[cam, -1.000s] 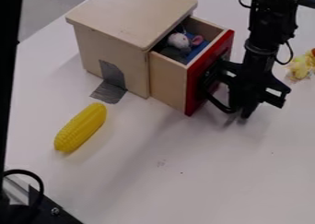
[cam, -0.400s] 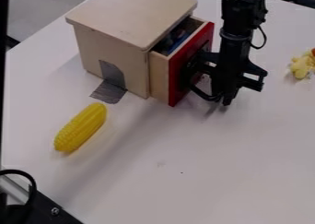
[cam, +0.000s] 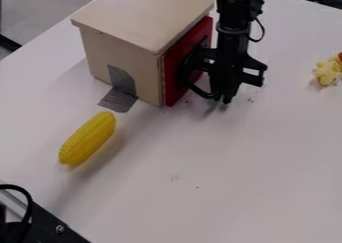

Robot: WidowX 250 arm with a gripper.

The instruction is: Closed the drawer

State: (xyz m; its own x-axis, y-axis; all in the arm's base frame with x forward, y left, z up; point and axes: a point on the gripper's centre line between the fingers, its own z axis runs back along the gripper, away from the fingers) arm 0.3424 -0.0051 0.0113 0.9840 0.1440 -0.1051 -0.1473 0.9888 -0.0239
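Drawer: the wooden drawer [cam: 194, 38] is seated in the wooden box [cam: 143, 14], its red front [cam: 172, 84] upright against the box's side edge, closed or very nearly so. The box stands upright on the white table [cam: 234, 187], toward the far side.

Arm: the black arm [cam: 234, 17] enters from the top edge and runs downward just outside the red front. The pincer [cam: 222, 101] points down, its lower end close to the table surface. A curved black part of the pincer overlaps the red front in my line of sight. From where I stand, I cannot tell whether the pincer is apart or together.

Surroundings: a grey patch [cam: 122, 82] covers the lower part of the box's near side; a matching grey strip [cam: 119, 101] lies on the table at its foot. A yellow corn cob [cam: 87, 138] lies at a slant on the table, nearer to me than the box and apart from it. At the right edge rests a pale yellow item [cam: 328, 72] with a red portion. A black fixture [cam: 50, 222] with a screw occupies the lower left corner, a black cable [cam: 28, 202] looping beside it. Grey floor [cam: 40, 12] shows beyond the table's far left edge.
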